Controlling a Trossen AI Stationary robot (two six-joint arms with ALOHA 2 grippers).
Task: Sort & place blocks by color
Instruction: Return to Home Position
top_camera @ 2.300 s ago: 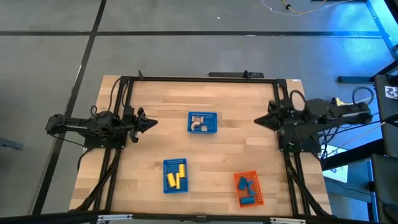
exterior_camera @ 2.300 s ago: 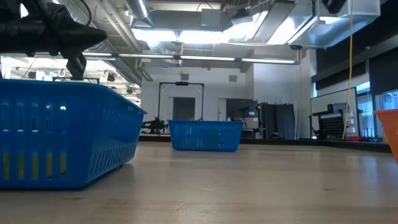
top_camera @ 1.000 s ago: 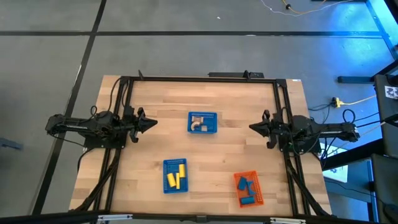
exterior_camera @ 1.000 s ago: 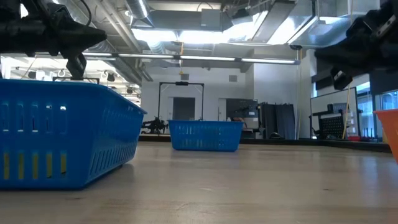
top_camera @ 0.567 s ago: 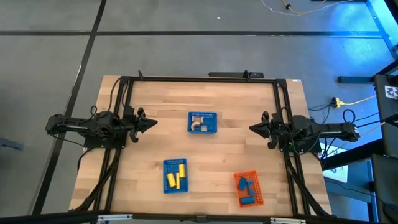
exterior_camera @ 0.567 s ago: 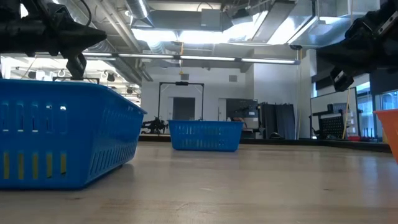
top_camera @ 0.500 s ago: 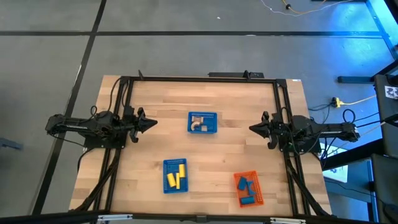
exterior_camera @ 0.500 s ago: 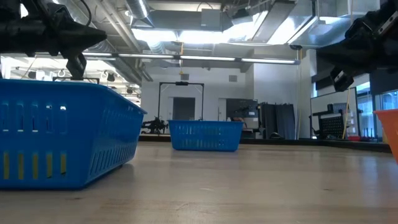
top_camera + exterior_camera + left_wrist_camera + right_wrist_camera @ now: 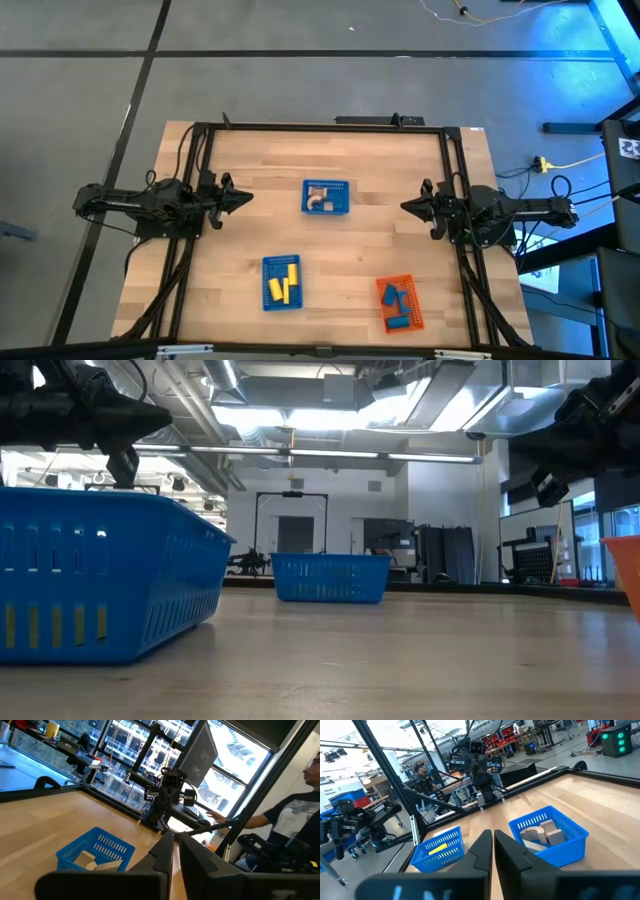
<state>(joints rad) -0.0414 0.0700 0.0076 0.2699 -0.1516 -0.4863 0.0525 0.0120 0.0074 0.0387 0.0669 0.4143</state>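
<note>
Left gripper [image 9: 240,198] and right gripper [image 9: 408,205] flank the middle blue basket [image 9: 326,184], jaws pinched narrow, nothing in them. Blocks [image 9: 283,280] all sit in baskets, two blue plus one orange basket [image 9: 413,300], well clear of both.

Under my light wooden table [image 9: 240,240] lies a grey concrete floor [image 9: 300,90] crossed by dark seams, with a blue glow [image 9: 600,25] at one corner. Silver ducts [image 9: 440,400] and bright strip lights [image 9: 330,420] run overhead. Tall glass windows [image 9: 125,750] line one side, and a dark-framed doorway [image 9: 294,532] stands far across.

Bright, even overhead light, faint shadows.
</note>
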